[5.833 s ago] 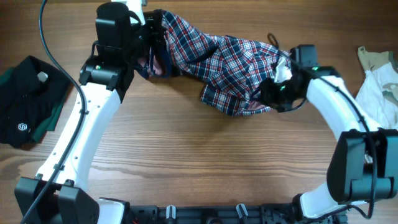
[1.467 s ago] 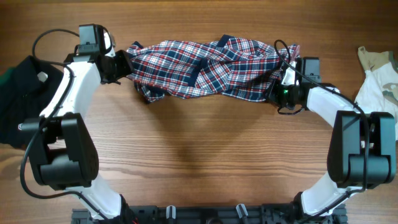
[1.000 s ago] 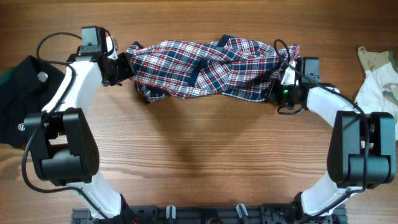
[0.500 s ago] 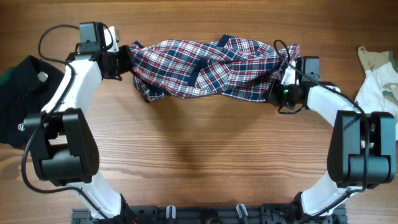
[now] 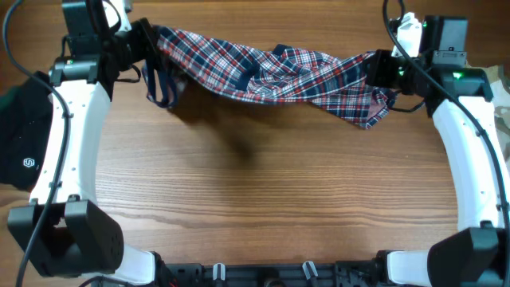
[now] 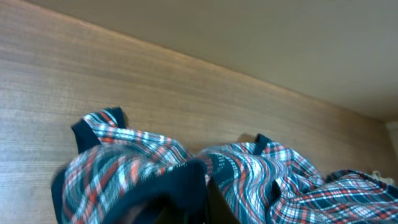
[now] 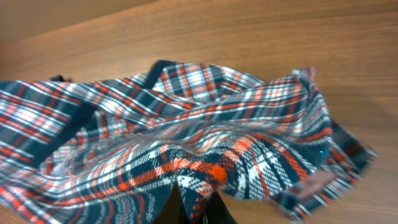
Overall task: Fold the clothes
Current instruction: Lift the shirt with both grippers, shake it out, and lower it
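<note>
The plaid shirt (image 5: 263, 73), red, navy and white with navy trim, hangs stretched in a band above the table between my two grippers. At its left end my left gripper (image 5: 147, 41) is shut on a navy-edged fold (image 6: 180, 186), with a loose loop of trim drooping below. My right gripper (image 5: 374, 68) is shut on the right end of the shirt (image 7: 205, 180), and a corner of cloth dangles under it. Both wrist views show plaid fabric (image 7: 186, 124) bunched between the fingers and sagging away toward the middle.
A black garment (image 5: 28, 147) with a small white logo lies at the left table edge under my left arm. A sliver of a pale garment (image 5: 504, 104) shows at the right edge. Bare wooden tabletop (image 5: 263, 191) spreads below the shirt.
Both grippers have closed on the shirt's ends and lifted it off the table, moving outward and toward the far edge. The shirt went from a rumpled band on the table to a taut hanging band.
</note>
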### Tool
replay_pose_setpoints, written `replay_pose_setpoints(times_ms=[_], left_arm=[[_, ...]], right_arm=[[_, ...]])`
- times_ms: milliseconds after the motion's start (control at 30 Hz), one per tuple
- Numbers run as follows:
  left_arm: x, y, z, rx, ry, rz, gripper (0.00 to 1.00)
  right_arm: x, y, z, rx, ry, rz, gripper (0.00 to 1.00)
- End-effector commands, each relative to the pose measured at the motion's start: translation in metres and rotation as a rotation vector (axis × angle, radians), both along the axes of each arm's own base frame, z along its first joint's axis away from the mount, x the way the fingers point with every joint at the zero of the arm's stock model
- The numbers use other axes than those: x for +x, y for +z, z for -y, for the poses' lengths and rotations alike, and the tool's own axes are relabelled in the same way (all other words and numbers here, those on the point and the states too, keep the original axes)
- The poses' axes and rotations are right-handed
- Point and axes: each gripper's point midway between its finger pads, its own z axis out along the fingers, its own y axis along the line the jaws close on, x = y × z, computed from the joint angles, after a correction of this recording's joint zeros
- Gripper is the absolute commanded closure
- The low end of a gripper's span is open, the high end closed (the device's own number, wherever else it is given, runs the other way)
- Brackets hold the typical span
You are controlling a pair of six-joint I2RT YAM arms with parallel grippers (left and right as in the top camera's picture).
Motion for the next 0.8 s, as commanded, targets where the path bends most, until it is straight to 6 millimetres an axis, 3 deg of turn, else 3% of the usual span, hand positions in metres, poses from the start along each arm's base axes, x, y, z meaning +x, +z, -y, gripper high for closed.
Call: replay_pose_setpoints(times_ms=[0,133,367,567,767], left_arm=[[-0.006,0.070,-0.005,0.001,0.011,0.117,0.96],[-0.015,0.108,-0.014,0.007,0.030,0.138,0.96],[-0.043,0.153,-0.013,0.007,0.035,0.139,0.96],[-0.085,0.198,-0.008,0.018,0.028,0.167,0.96],[-0.113,0.211,-0.005,0.020,0.028,0.183,0.97]], right_arm=[[0.002,0.050,0.013,-0.101,-0.014,0.107,0.96],[0.001,0.113,0.024,-0.124,-0.028,0.207,0.96],[-0.024,0.196,0.040,-0.193,-0.032,0.340,0.96],[-0.048,0.237,0.038,-0.201,-0.036,0.402,0.96],[-0.063,0.241,0.040,-0.215,-0.052,0.389,0.96]])
